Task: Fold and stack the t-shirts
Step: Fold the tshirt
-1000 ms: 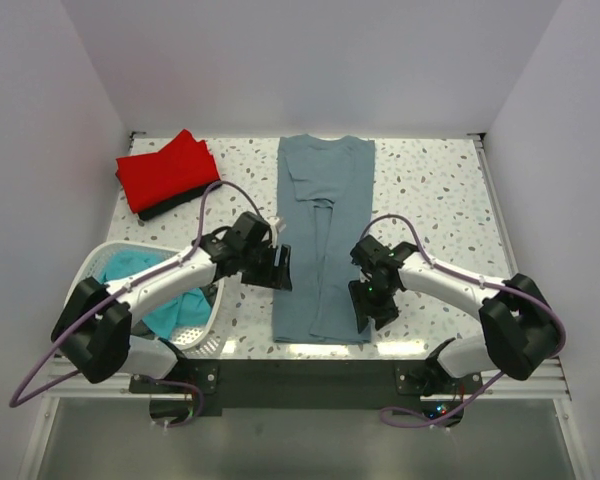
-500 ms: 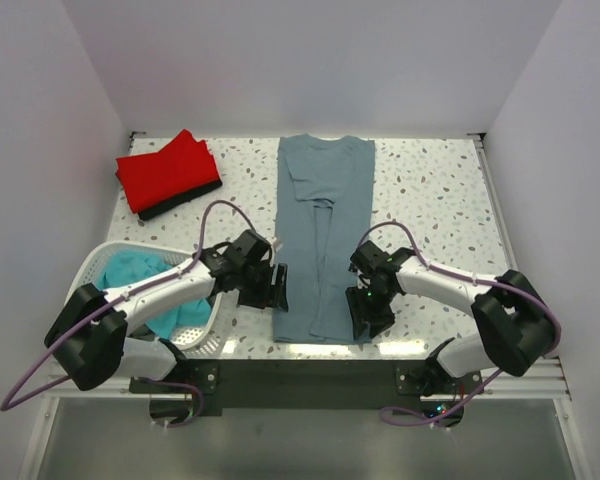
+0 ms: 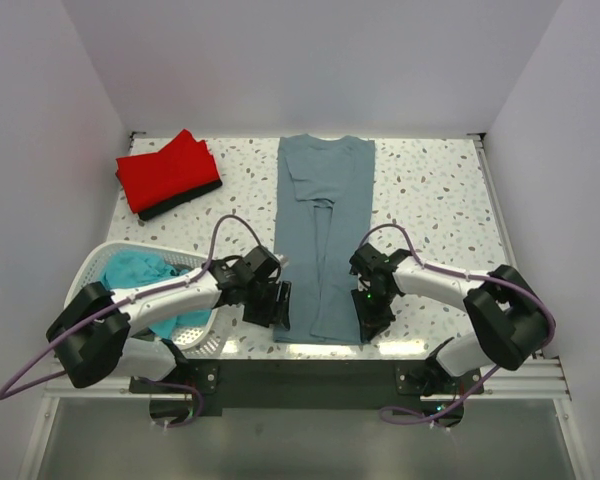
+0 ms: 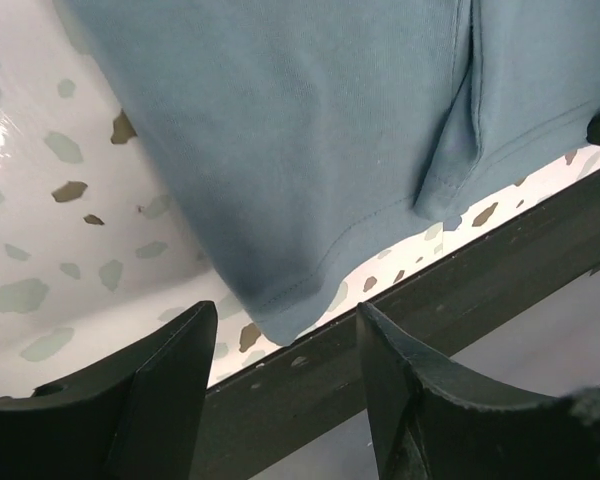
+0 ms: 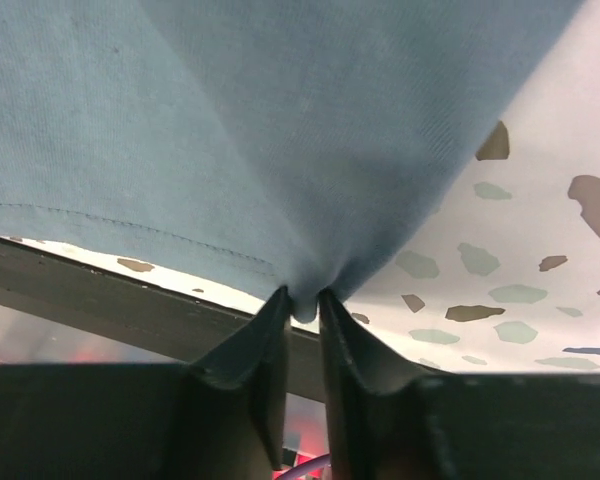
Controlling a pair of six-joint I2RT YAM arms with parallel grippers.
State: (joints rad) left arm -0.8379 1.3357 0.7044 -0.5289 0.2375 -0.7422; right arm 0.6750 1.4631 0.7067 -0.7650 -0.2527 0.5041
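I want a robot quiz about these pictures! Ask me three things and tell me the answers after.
1. True or false: the right hand is pinching a corner of the grey-blue t-shirt.
2. Pick one: where is the teal t-shirt? A: in the white basket. B: in the right hand. C: on top of the grey-blue t-shirt.
3. One word: is the left hand open or shut?

Key: 1 true. 2 A. 3 open, with the shirt's corner between its fingers but not gripped.
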